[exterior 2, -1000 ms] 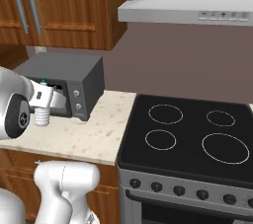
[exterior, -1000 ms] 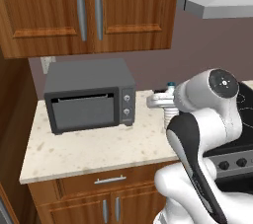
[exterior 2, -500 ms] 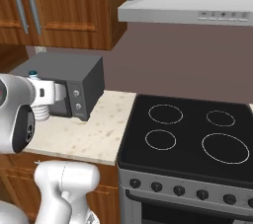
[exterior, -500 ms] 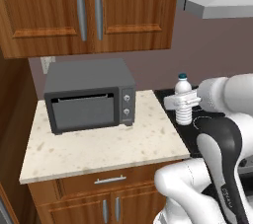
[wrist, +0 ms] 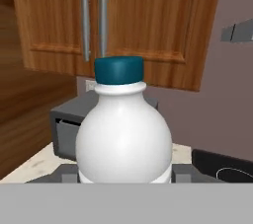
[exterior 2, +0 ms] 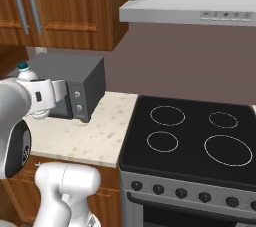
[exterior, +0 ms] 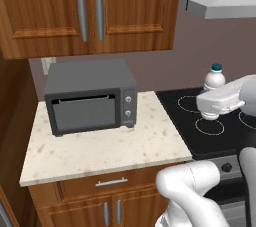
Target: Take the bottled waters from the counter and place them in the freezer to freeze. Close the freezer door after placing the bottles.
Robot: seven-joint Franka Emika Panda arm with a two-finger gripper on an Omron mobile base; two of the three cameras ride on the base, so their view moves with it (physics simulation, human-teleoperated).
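Observation:
One bottled water (exterior: 215, 77), a small white bottle with a teal cap, stands upright in my gripper (exterior: 212, 102), which is shut on its lower body. It hangs in the air in front of the counter (exterior: 100, 151). From the right base view the bottle (exterior 2: 26, 74) and gripper (exterior 2: 36, 97) sit at the far left, in front of the toaster oven. Up close, the bottle (wrist: 123, 134) sits between the grey finger pads (wrist: 69, 173). The second bottle, the freezer and its door are out of view.
A grey toaster oven (exterior: 90, 96) stands on the counter's back left. Wooden wall cabinets (exterior: 90, 11) hang above it. A grey range hood (exterior 2: 200, 8) juts out over the stovetop (exterior 2: 195, 136). Drawers and cabinet doors (exterior: 107, 196) lie under the counter.
The arm has swung the bottle away from beside the toaster oven, back from the counter toward me. The bottle has stayed upright.

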